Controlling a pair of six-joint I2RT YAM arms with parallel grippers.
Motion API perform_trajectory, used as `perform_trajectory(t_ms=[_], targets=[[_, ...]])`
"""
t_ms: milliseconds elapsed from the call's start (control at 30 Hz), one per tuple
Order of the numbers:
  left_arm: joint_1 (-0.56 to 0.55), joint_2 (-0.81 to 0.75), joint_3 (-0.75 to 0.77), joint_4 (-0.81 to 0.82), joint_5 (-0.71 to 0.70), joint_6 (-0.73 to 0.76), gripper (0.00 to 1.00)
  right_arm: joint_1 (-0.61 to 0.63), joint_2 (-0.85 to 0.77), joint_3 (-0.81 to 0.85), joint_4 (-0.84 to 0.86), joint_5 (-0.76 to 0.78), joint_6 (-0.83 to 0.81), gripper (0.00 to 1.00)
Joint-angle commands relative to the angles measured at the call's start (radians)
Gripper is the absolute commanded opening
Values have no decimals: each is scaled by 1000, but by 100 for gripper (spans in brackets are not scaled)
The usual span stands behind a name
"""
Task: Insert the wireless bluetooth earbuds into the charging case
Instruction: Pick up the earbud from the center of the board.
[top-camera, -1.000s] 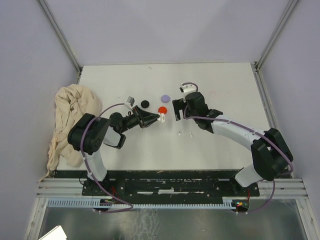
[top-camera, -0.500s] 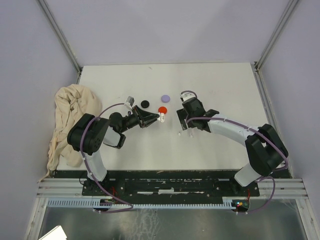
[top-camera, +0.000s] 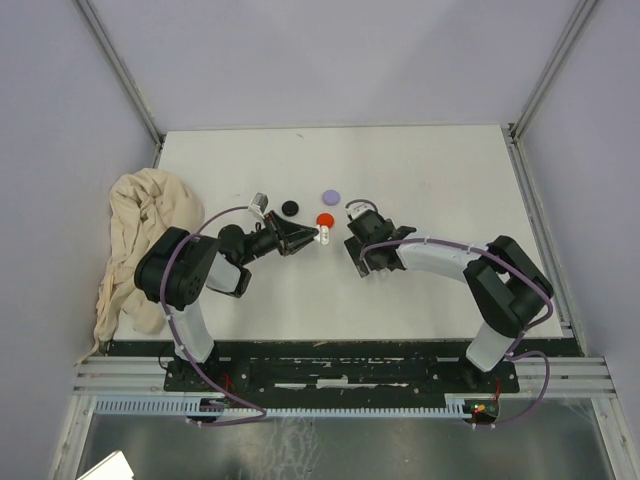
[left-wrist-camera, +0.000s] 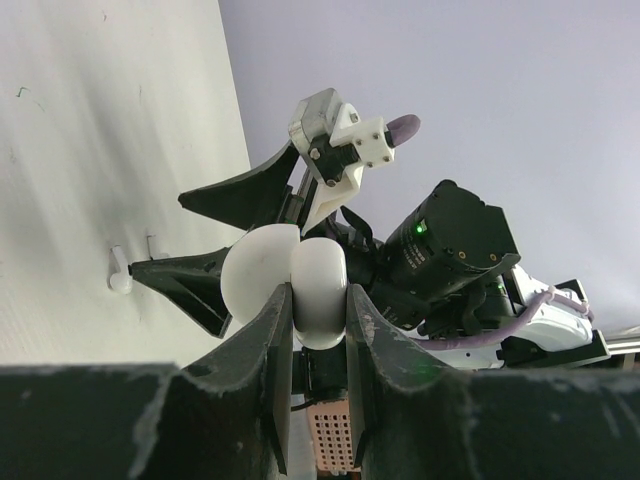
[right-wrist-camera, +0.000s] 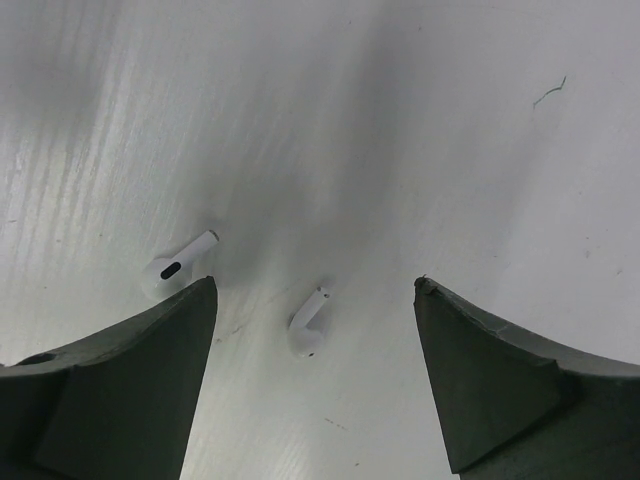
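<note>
My left gripper (top-camera: 310, 237) (left-wrist-camera: 319, 292) is shut on the open white charging case (left-wrist-camera: 322, 272) (top-camera: 323, 236), held sideways above the table with its lid (left-wrist-camera: 256, 272) swung to the left. Two white earbuds lie on the table. In the right wrist view one earbud (right-wrist-camera: 307, 326) sits between the jaws of my right gripper (right-wrist-camera: 315, 292), and the other earbud (right-wrist-camera: 179, 263) lies just beyond its left fingertip (right-wrist-camera: 190, 310). The right gripper (top-camera: 366, 260) is open, pointing down, and hides only one earbud in the top view.
A red disc (top-camera: 324, 219), a lilac disc (top-camera: 330, 196) and a black disc (top-camera: 290, 207) lie just behind the grippers. A crumpled beige cloth (top-camera: 140, 235) hangs over the table's left edge.
My right gripper has moved left and toward the near edge, coming down over the two white earbuds, and its jaws have narrowed slightly. The left gripper holds the case still.
</note>
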Motion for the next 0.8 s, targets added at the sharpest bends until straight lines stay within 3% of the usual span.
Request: perform_trajectory(t_ms=[0,767], targets=[[10,-25,1,39,12,14,3,14,18,45,12,32,-8,88],[113,-65,-52,62,66,-4,3,49,48,90,-33,46,9,88]])
